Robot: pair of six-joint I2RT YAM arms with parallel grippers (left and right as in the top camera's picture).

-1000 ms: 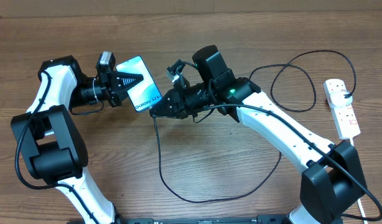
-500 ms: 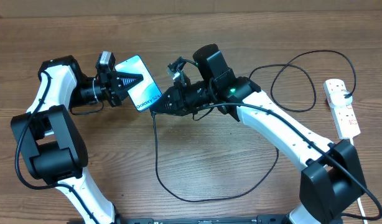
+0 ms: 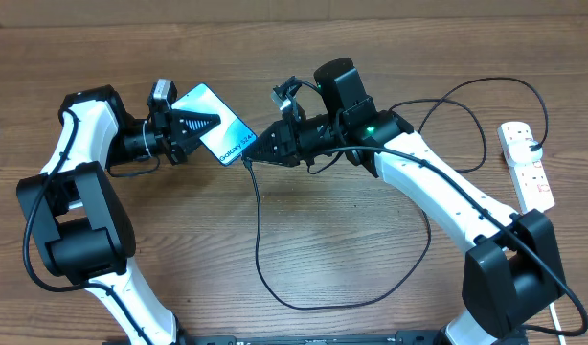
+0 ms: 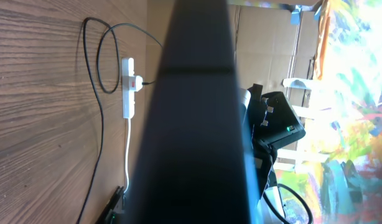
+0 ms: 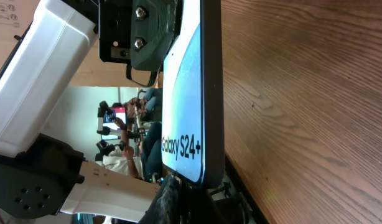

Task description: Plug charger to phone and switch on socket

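Since a second ago the right claw (image 3: 257, 155) has swung its arm further from the left claw (image 3: 192, 123) and turned more squarely at it, tip still at the phone (image 3: 222, 129). The phone has tipped a little, its lettered short edge now riding slightly higher and closer to the right claw. The charger (image 3: 259, 240) hanging below the right claw has drifted sideways with it, away from the left arm; its big loop on the table (image 3: 371, 38) is otherwise much the same. The socket (image 3: 527, 168) has not moved.

The left claw is pressed together across the phone's screen, holding it up off the table. The right claw is also pressed together, pinching the charger near its tip, right against the phone's lettered short edge (whether the tip is seated in the port cannot be told). The socket lies far behind the right claw, out beside that arm's base, with a white plug in it.

The right wrist view reads "Galaxy S24+" in dark letters on the blue screen, at the end nearest the right claw.
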